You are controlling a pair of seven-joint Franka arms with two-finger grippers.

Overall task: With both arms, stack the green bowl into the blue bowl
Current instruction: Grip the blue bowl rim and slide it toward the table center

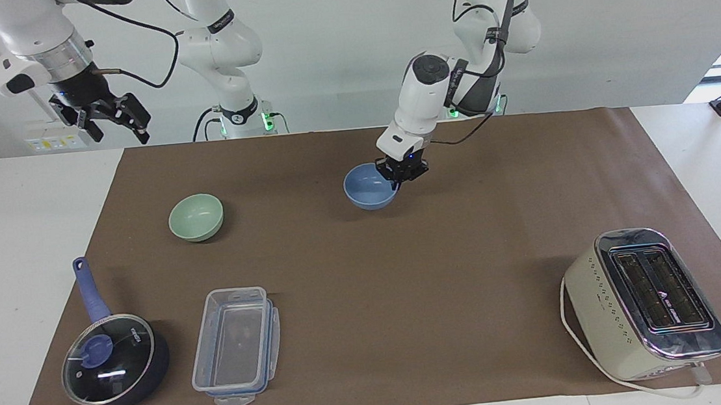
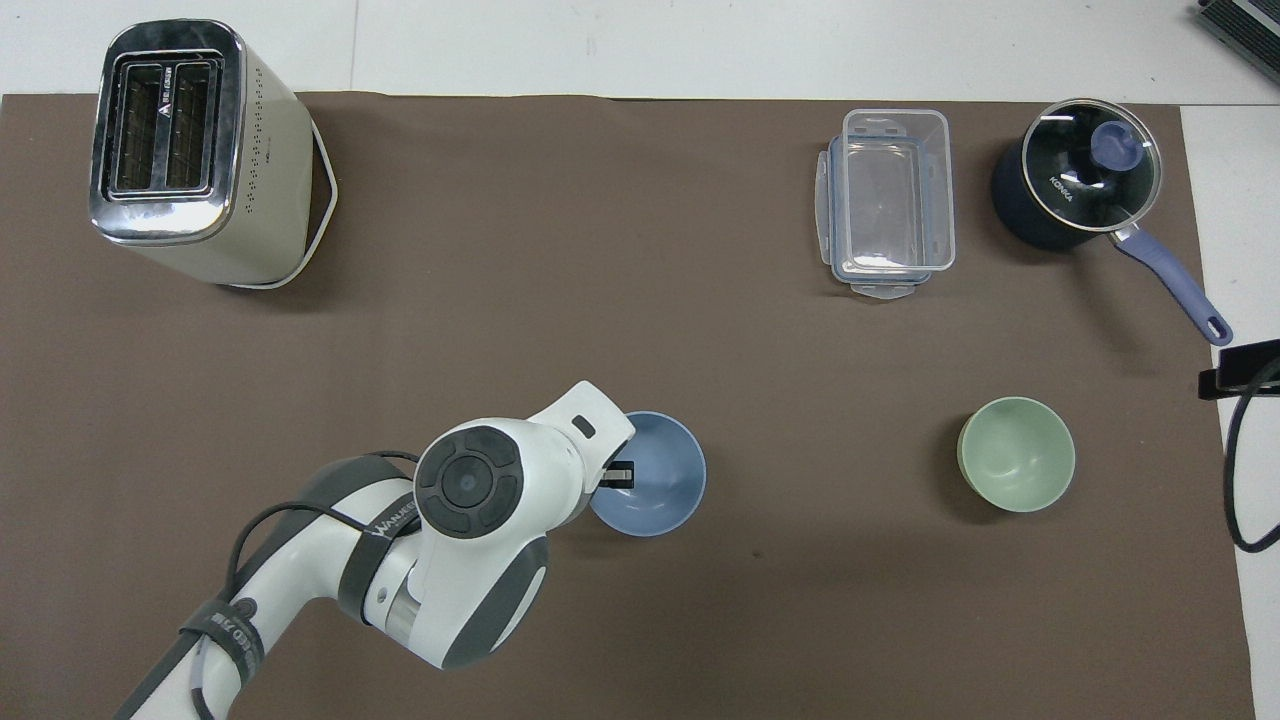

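**Blue bowl carried to mid-table, green bowl waiting**

Brown matting [image 1: 407,290] covers a white table. At its middle the left gripper [image 1: 402,174] pinches the rim of the blue bowl [image 1: 367,189], which looks held just above the mat. Toward the right arm's end, well apart, sits the green bowl [image 1: 196,217], about as near the robots. Up by that end, over the mat's corner, the right gripper [image 1: 106,117] hangs with fingers spread; it looks the closer arm for the green bowl. Counted: two bowls, one toaster [image 1: 643,302], one lidded saucepan [image 1: 113,361], one clear container [image 1: 236,347].
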